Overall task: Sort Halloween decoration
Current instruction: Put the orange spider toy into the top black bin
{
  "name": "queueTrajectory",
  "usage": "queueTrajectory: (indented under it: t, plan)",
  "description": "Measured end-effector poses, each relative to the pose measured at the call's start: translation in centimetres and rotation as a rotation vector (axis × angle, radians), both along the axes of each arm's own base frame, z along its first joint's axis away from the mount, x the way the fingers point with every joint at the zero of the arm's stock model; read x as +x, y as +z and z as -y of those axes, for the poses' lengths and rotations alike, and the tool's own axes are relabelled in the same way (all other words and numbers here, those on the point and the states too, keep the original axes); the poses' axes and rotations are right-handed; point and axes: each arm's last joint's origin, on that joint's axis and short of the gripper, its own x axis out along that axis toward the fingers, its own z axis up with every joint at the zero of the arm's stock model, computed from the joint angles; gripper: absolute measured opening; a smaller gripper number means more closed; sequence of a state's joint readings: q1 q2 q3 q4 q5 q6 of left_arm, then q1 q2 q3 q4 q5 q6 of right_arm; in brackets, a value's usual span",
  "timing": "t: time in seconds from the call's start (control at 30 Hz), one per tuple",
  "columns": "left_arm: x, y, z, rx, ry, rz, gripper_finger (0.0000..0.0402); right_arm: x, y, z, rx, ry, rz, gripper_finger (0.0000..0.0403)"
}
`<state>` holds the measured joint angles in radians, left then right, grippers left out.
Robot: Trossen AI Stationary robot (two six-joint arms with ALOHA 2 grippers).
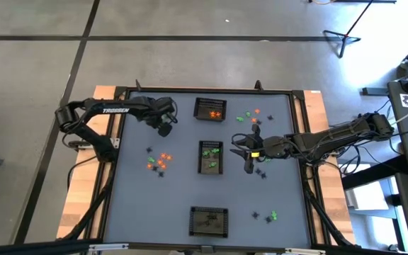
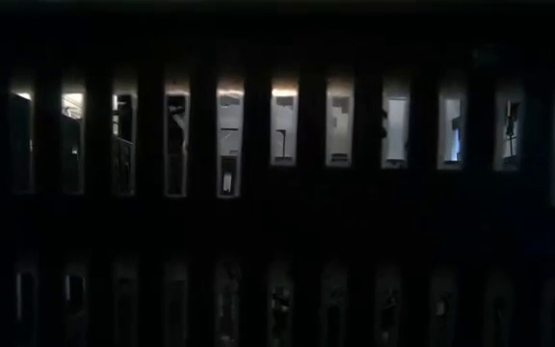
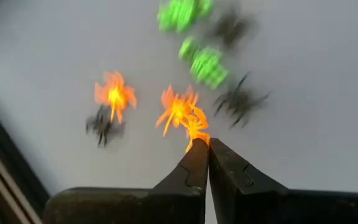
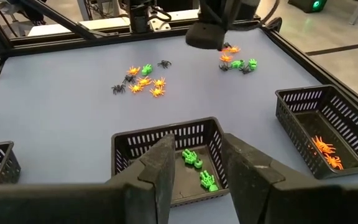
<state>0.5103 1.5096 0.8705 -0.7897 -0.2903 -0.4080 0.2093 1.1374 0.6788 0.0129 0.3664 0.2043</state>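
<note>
The decorations are tiny orange and black spiders and green figures scattered on the grey table. One orange cluster (image 1: 160, 161) lies left of centre, and a mixed group (image 1: 250, 117) sits far right. My left gripper (image 1: 165, 127) (image 3: 207, 142) is shut over another mixed cluster (image 4: 235, 62) near the far left. My right gripper (image 1: 238, 152) (image 4: 197, 140) hangs open and empty at the right side of the middle basket (image 1: 211, 157), where green figures (image 4: 194, 158) lie on the floor. The low view is dark, blocked by mesh. My left gripper pinches an orange spider (image 3: 197, 132) between its two fingertips (image 3: 194, 155), coming from above and pointing down at the table. Only the spider's near edge reaches the tips. I cannot tell whether it is lifted clear of the table.
The far basket (image 1: 210, 110) holds orange spiders (image 4: 325, 149), and the near basket (image 1: 210, 221) holds dark ones. Black spiders (image 1: 261, 170) lie beside my right gripper, and a few more (image 1: 268, 214) sit near the right front. The table has a raised rim (image 1: 299, 142).
</note>
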Motion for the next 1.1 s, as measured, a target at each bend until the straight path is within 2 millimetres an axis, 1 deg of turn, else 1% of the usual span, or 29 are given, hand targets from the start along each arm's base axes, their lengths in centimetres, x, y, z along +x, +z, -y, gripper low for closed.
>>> queueTrajectory:
  t: [0.13, 0.27, 0.37, 0.5, 0.63, 0.77, 1.0, 1.1]
  plan:
    - [1.5, 1.5, 0.5, 0.039, -0.043, 0.045, 0.0001, 0.0, 0.0, 0.0, 0.0, 0.0, 0.0, 0.0129]
    - [3.4, 3.4, 1.0, 0.093, -0.106, 0.127, 0.0001, 0.0, 0.0, 0.0, 0.0, 0.0, 0.0, 0.0129]
    - [5.3, 4.7, 1.5, 0.128, -0.18, 0.268, 0.0, 0.0, 0.0, 0.0, 0.0, 0.0, 0.0, 0.0129]
    - [7.7, 6.2, 1.9, 0.199, -0.303, 0.5, 0.0, 0.1, 0.3, 0.0, 0.002, -0.006, 0.032, 0.0129]
    - [9.2, 7.3, 1.6, 0.257, -0.339, 0.677, 0.0, 0.2, 0.4, 0.0, -0.007, -0.002, 0.044, 0.0129]
    - [9.9, 7.1, 0.6, 0.254, -0.345, 0.748, 0.0, 0.2, 0.4, 0.0, -0.011, 0.001, 0.044, 0.0129]
    - [10.3, 4.8, -1.4, 0.228, -0.307, 0.714, 0.0001, 0.2, 0.4, 0.0, -0.016, 0.002, 0.043, 0.0129]
    - [10.4, 4.1, -2.1, 0.2, -0.297, 0.715, 0.0016, 0.2, 0.4, 0.0, -0.017, 0.002, 0.041, 0.0129]
